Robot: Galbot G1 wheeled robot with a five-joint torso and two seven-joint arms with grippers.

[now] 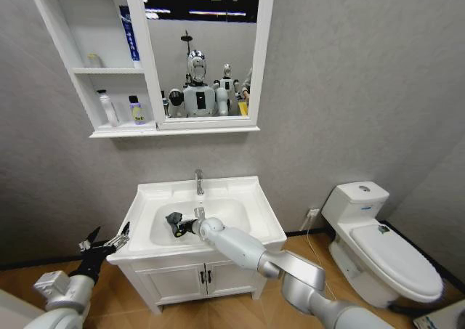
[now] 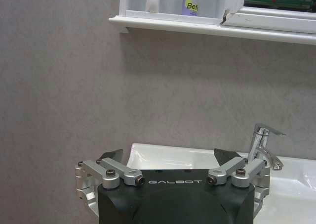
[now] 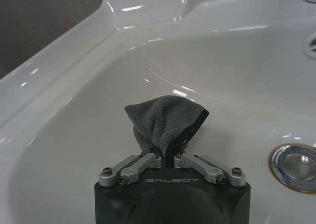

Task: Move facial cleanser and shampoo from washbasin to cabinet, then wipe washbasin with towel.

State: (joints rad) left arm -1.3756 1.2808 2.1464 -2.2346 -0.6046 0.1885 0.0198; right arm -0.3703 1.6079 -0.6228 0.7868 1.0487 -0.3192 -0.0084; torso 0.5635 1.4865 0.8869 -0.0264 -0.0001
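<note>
**Towel pinched in the bowl, left arm waiting beside the vanity**

While the towel [image 3: 165, 122] is bunching up inside the oval bowl of the washbasin [image 1: 261, 213], the right end effector [image 3: 168, 157] is pinching it, its fingers drawn tight together on the dark grey cloth so that the fabric is standing up in a crumpled peak above them. In the head view the towel [image 1: 174, 219] is sitting toward the left part of the bowl, with the right end effector [image 1: 182, 226] reaching in from the front and its arm crossing over the basin's front rim. The round drain [image 3: 295, 165] is lying near the cloth on the bowl floor, apart from it, and the chrome tap [image 1: 198, 181] is standing at the back edge behind.

The left end effector [image 1: 109, 242] is hanging just off the washbasin's left front corner, its fingers spread wide and gripping nothing; its own camera is looking past the left end effector [image 2: 173, 162] toward the grey wall.

Up on the wall, the cabinet [image 1: 149, 67] is carrying a white bottle [image 1: 108, 108] and a purple-labelled bottle [image 1: 136, 110] on its lowest shelf, and a blue tube [image 1: 129, 35] is standing in the compartment above.
</note>
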